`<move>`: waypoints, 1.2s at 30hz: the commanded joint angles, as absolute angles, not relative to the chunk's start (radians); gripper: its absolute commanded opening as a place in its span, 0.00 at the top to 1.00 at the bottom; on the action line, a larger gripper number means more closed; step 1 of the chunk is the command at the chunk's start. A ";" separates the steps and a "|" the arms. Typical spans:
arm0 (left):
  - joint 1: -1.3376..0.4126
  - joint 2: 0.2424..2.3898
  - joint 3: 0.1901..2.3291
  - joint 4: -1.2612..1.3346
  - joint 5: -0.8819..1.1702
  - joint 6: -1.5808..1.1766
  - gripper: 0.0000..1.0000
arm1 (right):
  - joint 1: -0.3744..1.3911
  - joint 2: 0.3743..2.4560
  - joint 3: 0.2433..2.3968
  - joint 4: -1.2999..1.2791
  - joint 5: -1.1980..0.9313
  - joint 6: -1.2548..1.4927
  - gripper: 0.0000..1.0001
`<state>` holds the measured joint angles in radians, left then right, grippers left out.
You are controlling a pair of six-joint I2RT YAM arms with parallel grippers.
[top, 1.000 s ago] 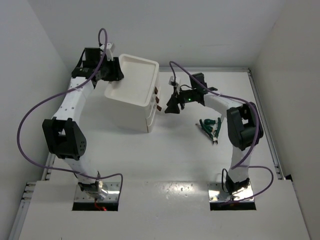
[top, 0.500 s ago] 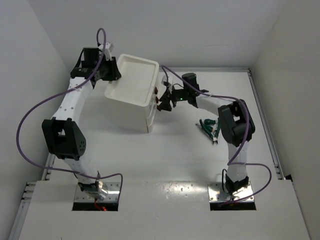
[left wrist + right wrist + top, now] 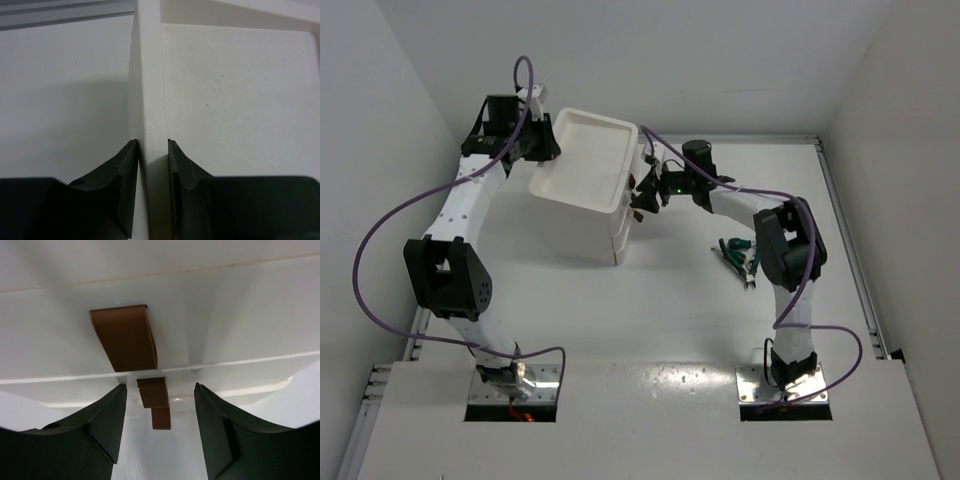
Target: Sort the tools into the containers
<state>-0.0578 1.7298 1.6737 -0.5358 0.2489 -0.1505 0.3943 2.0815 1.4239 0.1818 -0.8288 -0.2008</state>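
Note:
The white drawer unit (image 3: 582, 200) stands at the back left of the table, its rimmed top tray (image 3: 588, 150) bare. My left gripper (image 3: 548, 148) is shut on the tray's rim (image 3: 150, 100) midway along the unit's left side. My right gripper (image 3: 642, 193) is open right at the drawer fronts, its jaws either side of the red-brown handles (image 3: 127, 337). The middle handle (image 3: 153, 391) lies between the fingertips (image 3: 117, 405). Green-handled pliers (image 3: 736, 248) lie on the table to the right. The yellow-handled pliers and the wrenches are out of view.
White walls close in at the left, back and right. A metal rail (image 3: 850, 240) runs along the table's right edge. Purple cables loop over both arms.
My right gripper has moved a little left to the drawer fronts, reaching the handles. The left gripper and the drawer unit have stayed still.

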 commanded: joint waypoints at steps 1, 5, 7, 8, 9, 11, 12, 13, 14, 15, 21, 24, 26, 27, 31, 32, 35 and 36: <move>-0.090 1.798 1.608 -0.753 0.249 -0.118 1.00 | 0.397 2.108 1.473 0.244 -0.839 -0.201 0.44; -0.091 1.798 1.608 -0.762 0.249 -0.118 1.00 | 0.397 2.117 1.482 0.222 -0.862 -0.201 0.51; -0.091 1.798 1.608 -0.762 0.249 -0.109 1.00 | 0.397 2.117 1.482 0.235 -0.862 -0.201 0.58; -0.091 1.798 1.608 -0.762 0.249 -0.109 1.00 | 0.397 2.117 1.482 0.235 -0.862 -0.201 0.62; -0.091 1.798 1.608 -0.762 0.249 -0.109 1.00 | 0.397 2.126 1.482 0.244 -0.862 -0.201 0.66; -0.091 1.798 1.608 -0.762 0.249 -0.109 1.00 | 0.397 2.126 1.482 0.253 -0.873 -0.201 0.83; -0.091 1.798 1.608 -0.762 0.249 -0.109 1.00 | 0.406 2.126 1.482 0.253 -0.882 -0.201 0.90; -0.091 1.798 1.608 -0.762 0.238 -0.109 1.00 | 0.407 2.114 1.482 0.268 -0.882 -0.192 0.99; -0.091 1.798 1.608 -0.762 0.226 -0.109 1.00 | 0.407 2.114 1.482 0.268 -0.882 -0.192 1.00; -0.091 1.798 1.608 -0.762 0.225 -0.118 1.00 | 0.407 2.105 1.482 0.268 -0.882 -0.192 1.00; -0.091 1.789 1.608 -0.753 0.154 -0.147 1.00 | 0.385 2.021 1.411 0.279 -0.848 -0.169 1.00; -0.091 1.779 1.608 -0.742 0.094 -0.160 1.00 | 0.359 1.976 1.373 0.236 -0.848 -0.199 1.00; -0.100 1.770 1.617 -0.733 0.036 -0.160 1.00 | 0.334 1.957 1.359 0.206 -0.848 -0.230 1.00; -0.100 1.770 1.617 -0.733 0.025 -0.160 1.00 | 0.319 1.948 1.344 0.206 -0.848 -0.230 1.00; -0.100 1.770 1.626 -0.733 -0.008 -0.160 1.00 | 0.295 1.924 1.309 0.181 -0.848 -0.248 1.00; -0.100 1.770 1.626 -0.733 -0.008 -0.169 1.00 | 0.284 1.911 1.308 0.158 -0.848 -0.262 1.00; -0.100 1.761 1.635 -0.724 -0.032 -0.169 1.00 | 0.261 1.901 1.299 0.104 -0.848 -0.301 1.00; -0.100 1.761 1.644 -0.724 -0.041 -0.169 1.00 | 0.246 1.891 1.299 0.088 -0.848 -0.301 1.00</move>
